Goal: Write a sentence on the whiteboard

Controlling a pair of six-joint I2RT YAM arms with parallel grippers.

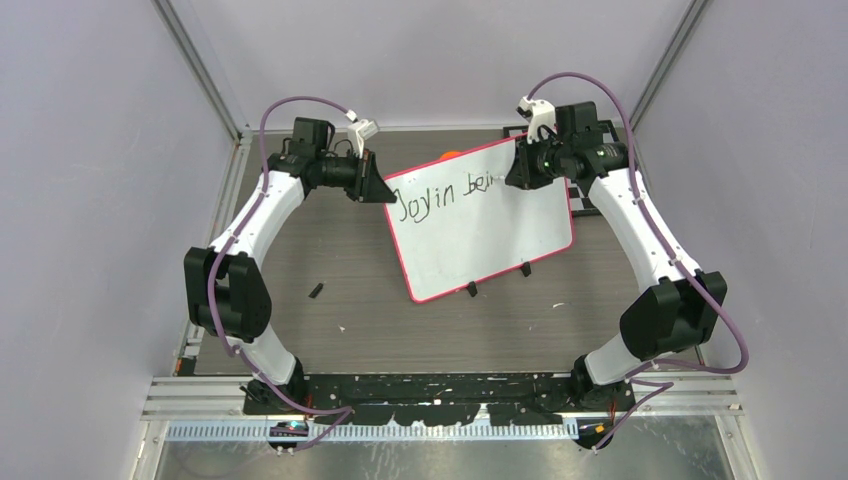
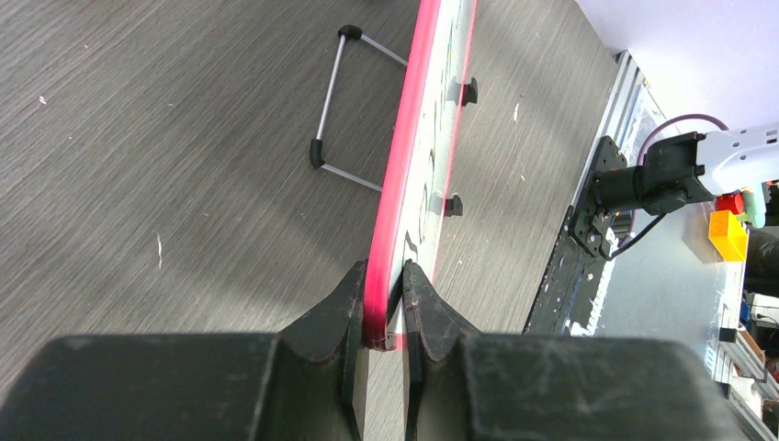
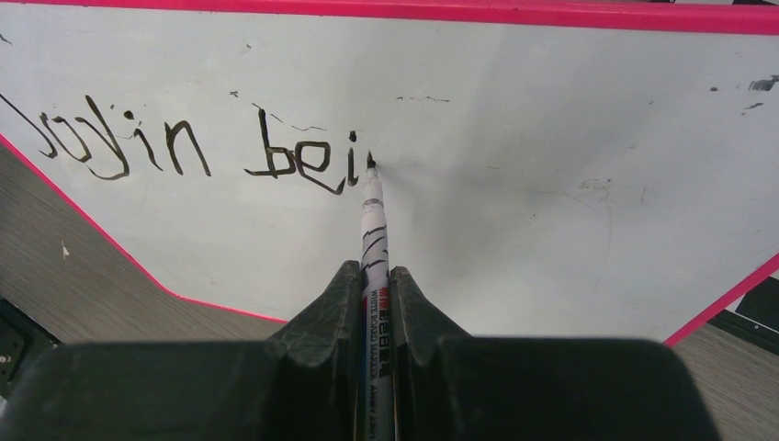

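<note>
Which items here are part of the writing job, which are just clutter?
In use: whiteboard, marker, written words, left end effector on the board's edge, right end effector gripping the marker.
Lying about: small black piece, orange thing behind the board, checkerboard.

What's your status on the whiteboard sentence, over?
Left gripper shut on the whiteboard at its edge. Right gripper shut on the marker, tip touching the whiteboard. Sentence reads "Joyin bei" so far. Blank surface ahead of the tip.

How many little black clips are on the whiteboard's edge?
2. Both sit on the whiteboard's near edge: the left clip some way in from its corner, the right clip further along. The left claw and right claw cover bits of rim, so more may be hidden.
</note>
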